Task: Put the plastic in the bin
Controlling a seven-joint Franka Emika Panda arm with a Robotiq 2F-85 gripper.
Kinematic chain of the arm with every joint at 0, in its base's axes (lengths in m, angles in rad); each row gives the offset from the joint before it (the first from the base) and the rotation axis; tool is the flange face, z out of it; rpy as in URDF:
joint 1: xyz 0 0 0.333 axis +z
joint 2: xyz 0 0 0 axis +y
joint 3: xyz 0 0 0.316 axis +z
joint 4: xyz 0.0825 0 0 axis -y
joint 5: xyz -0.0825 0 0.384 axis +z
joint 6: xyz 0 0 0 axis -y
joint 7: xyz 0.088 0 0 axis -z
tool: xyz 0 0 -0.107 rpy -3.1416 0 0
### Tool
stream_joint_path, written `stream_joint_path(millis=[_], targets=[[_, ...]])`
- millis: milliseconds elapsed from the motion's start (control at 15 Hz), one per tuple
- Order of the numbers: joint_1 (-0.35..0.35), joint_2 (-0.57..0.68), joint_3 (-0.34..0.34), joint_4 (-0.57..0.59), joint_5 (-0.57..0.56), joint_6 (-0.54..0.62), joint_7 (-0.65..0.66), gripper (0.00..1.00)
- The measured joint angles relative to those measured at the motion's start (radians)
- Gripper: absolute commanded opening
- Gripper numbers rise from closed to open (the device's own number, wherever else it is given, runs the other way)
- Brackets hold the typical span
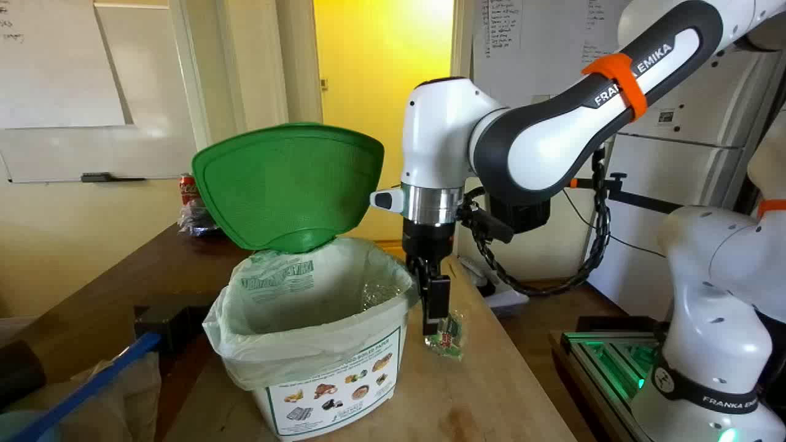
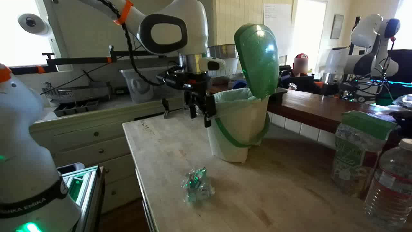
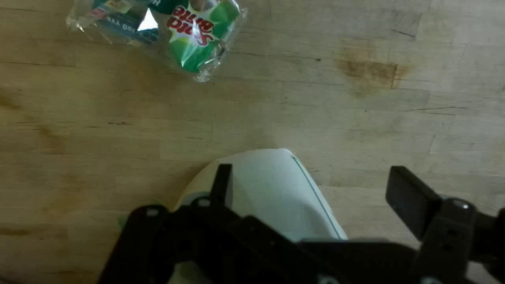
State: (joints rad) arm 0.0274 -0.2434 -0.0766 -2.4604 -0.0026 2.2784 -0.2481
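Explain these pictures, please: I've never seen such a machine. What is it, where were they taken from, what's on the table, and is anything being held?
It's a mostly white, jointed robot arm. Two pictures come from cameras outside it; the downward one is shot from its wrist. On the wooden table, a bag-lined bin stands with its green lid raised; a crumpled plastic wrapper lies apart from it. The black jaws are spread apart, holding nothing I can see.

Plastic (image 3: 185, 39) in green, red, perhaps teal
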Motion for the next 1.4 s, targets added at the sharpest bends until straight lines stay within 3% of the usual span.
stream_joint_path(millis=[600, 1067, 1400], targets=[[-0.002, 0.0, 0.0, 0.0, 0.0, 0.0, 0.001, 1.0], [-0.045, -0.012, -0.002, -0.044, -0.002, 0.0, 0.038, 1.0], [-0.081, -0.038, -0.005, -0.116, -0.082, 0.061, 0.047, 1.0]])
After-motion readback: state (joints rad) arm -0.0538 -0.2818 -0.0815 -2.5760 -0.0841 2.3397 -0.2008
